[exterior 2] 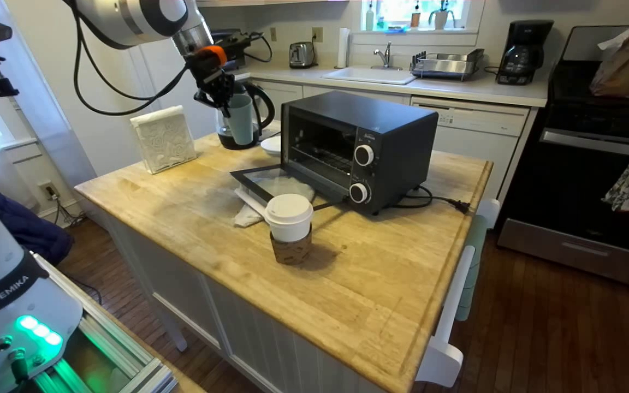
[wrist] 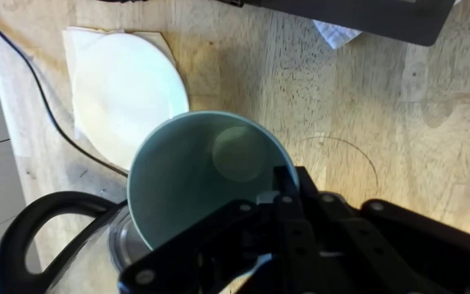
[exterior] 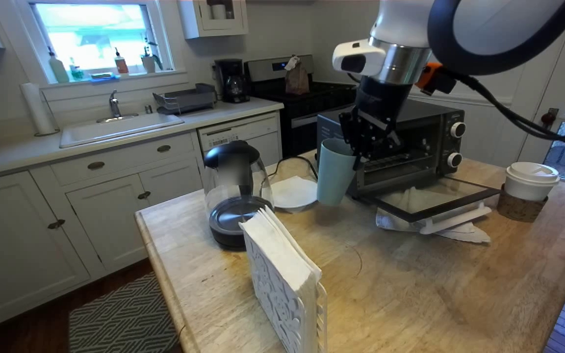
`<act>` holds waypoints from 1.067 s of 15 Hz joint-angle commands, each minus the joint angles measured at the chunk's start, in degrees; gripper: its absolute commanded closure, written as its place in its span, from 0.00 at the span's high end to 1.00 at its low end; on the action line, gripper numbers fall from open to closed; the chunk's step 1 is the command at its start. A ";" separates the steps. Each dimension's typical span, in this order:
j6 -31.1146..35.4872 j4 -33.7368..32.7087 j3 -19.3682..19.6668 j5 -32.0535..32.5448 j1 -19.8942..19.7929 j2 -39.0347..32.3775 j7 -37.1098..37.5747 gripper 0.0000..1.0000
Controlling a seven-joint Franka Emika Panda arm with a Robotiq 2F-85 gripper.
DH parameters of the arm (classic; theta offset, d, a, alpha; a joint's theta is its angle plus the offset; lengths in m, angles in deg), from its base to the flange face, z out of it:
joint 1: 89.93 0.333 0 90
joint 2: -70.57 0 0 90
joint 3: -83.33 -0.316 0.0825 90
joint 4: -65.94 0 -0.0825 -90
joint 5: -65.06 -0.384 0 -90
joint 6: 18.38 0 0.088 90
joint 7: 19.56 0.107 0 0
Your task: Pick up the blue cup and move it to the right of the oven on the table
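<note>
The blue cup (exterior: pixel 334 176) is held by its rim in my gripper (exterior: pixel 357 162), slightly tilted, and it appears raised above the table (exterior: pixel 410 289). In the wrist view the cup (wrist: pixel 178 183) opens towards the camera. My gripper (wrist: pixel 294 175) has one finger inside the cup and one outside, shut on its wall. The cup (exterior 2: pixel 241 120) and gripper (exterior 2: pixel 227 113) also show in an exterior view, in front of the kettle. The dark oven (exterior 2: pixel 369 139) stands on the table with its glass door folded down; it also shows behind the gripper (exterior: pixel 432 109).
The glass kettle (exterior: pixel 233 220) stands close to the cup; its black handle (wrist: pixel 72 200) shows below the plate. A white plate (wrist: pixel 129 94) lies beside the cup. A white napkin holder (exterior: pixel 282 284) and a lidded paper cup (exterior 2: pixel 290 213) stand on the table. A cloth lies under the oven door.
</note>
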 commanded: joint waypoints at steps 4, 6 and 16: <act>-9.90 -8.05 -3.40 6.00 -4.55 -6.80 -0.52 0.01; -10.55 -9.26 -3.99 7.99 -4.83 -8.03 -1.24 0.01; -8.19 -9.69 -6.26 9.37 -5.38 -11.04 -2.38 0.01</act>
